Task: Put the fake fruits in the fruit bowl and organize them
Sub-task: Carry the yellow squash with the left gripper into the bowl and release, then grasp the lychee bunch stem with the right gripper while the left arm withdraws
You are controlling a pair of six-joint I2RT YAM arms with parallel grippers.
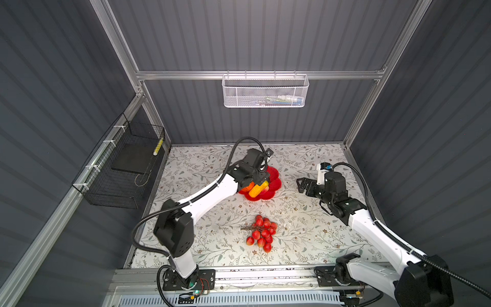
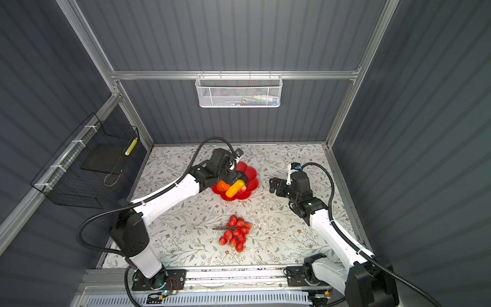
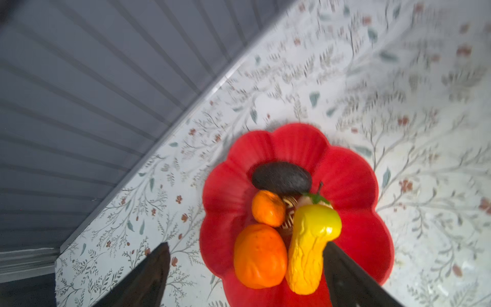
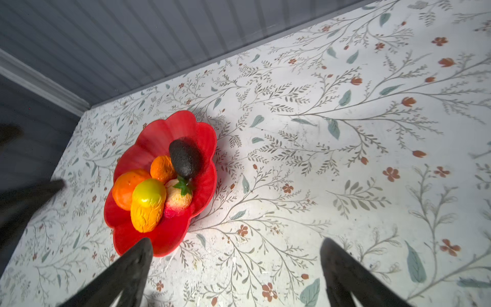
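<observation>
Left wrist view: left end effector [image 3: 245, 244] hangs over the fruit bowl [image 3: 292, 138], jaws spread wide, nothing clamped. One jaw stands just beside the yellow oblong [image 3: 308, 247]; contact cannot be judged. The other is off the bowl, over the bare table [image 3: 345, 79]. Bowl contents: avocado [image 3: 281, 178] on the side toward the back edge, small orange [image 3: 268, 208] touching it, large orange [image 3: 259, 256] next to that, and the yellow oblong alongside. The gold emblem [image 3: 289, 215] shows partly between them. Right wrist view adds the strawberry [image 4: 176, 199], green cap up against the avocado, with the yellow oblong leaning on it and on the large orange. Both top views: the bowl sits toward the table's back edge, about mid-width. The grape bunch [image 1: 261, 234] lies outside it on the table, between bowl and front edge, stem pointing to the left edge. Right end effector [image 1: 303, 184] is between bowl and right edge, clear of the bowl, jaws wide apart and empty.
</observation>
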